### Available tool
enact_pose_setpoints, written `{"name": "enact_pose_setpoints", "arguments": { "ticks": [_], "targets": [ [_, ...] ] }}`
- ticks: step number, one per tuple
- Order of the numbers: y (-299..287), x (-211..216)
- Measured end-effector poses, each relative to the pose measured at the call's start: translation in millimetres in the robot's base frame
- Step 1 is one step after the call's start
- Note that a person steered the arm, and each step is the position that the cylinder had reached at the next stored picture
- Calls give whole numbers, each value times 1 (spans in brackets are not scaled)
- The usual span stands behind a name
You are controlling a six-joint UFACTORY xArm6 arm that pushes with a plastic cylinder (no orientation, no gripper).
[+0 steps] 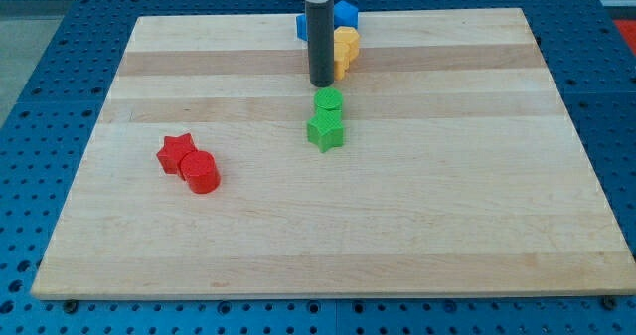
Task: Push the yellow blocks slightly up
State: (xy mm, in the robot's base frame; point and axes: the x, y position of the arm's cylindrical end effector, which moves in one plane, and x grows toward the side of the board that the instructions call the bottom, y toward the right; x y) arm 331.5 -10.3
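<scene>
The yellow blocks (345, 51) sit near the view's top centre, partly hidden behind my dark rod; their shapes are hard to make out. My tip (321, 83) rests on the board just below and left of the yellow blocks, touching or nearly touching them. Blue blocks (344, 16) lie directly above the yellow ones, against them. A green round block (328, 102) and a green star (325, 131) lie just below my tip.
A red star (177, 153) and a red cylinder (201, 171) sit together at the view's left. The wooden board (477, 176) lies on a blue perforated table; its top edge runs just above the blue blocks.
</scene>
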Motion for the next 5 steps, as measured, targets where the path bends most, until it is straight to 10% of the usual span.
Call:
{"name": "enact_pose_setpoints", "arguments": {
  "ticks": [3,5],
  "targets": [
    [8,-49],
    [22,10]
  ]
}}
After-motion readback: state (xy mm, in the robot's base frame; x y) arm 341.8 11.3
